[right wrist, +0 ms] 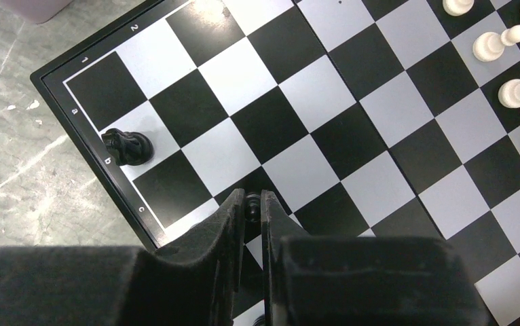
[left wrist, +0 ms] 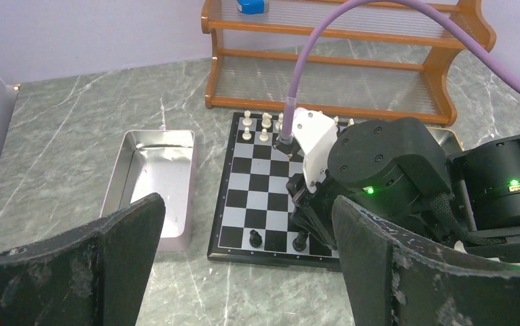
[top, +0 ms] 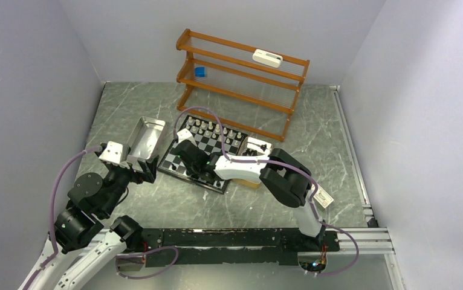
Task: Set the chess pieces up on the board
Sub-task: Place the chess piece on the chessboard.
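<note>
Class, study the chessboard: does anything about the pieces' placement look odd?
Yes. The black knight stands on the square labelled b1 on the board, while the white pieces line the far end. Row one is normally White's side, so the colours look swapped against the printed labels.

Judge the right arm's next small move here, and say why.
Probably lower slightly, then open the right gripper and lift clear. It pinches a black piece over the edge row of the board, near the other black piece standing there. Whether its base touches is hidden.
</note>
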Motion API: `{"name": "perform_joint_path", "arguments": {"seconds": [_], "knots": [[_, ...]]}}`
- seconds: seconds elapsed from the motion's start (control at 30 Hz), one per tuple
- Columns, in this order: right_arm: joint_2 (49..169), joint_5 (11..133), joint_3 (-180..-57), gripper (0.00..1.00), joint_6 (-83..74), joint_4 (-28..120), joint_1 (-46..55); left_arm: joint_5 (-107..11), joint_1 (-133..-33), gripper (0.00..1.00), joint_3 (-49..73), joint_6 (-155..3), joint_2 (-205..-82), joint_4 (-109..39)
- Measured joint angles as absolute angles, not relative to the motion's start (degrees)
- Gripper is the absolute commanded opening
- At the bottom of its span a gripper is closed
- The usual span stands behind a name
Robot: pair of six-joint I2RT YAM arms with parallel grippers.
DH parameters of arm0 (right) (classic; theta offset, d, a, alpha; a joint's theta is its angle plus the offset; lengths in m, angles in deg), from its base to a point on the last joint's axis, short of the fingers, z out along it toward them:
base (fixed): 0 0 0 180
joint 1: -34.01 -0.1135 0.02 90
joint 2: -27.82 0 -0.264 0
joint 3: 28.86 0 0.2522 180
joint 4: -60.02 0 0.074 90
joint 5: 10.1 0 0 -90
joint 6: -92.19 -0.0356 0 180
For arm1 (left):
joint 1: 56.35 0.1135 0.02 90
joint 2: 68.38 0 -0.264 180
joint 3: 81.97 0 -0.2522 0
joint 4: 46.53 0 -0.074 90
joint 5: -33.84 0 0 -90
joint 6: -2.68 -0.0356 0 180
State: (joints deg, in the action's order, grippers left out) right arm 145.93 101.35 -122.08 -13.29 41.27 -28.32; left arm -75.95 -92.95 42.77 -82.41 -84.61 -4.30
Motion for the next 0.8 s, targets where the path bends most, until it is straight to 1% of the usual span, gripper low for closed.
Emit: {"name": "perform_joint_path", "arguments": {"seconds": [0.27,0.53,0.8], "knots": [[146.5,101.5,-122.7,0.15,-13.3,41.3,-28.3,-76.0,-92.9,0.98,42.8,-82.4,-84.6,-4.3],[146.6,101.8,-123.0,0.23,-13.2,41.2,-28.3,-76.0,-92.9,0.97,42.8,-82.4,-84.6,-4.3],[146.6,102.9,-123.5,0.26,-12.7,39.9,-28.3,-76.0,-92.9,0.98,42.8,-82.4,-84.6,-4.3]]}}
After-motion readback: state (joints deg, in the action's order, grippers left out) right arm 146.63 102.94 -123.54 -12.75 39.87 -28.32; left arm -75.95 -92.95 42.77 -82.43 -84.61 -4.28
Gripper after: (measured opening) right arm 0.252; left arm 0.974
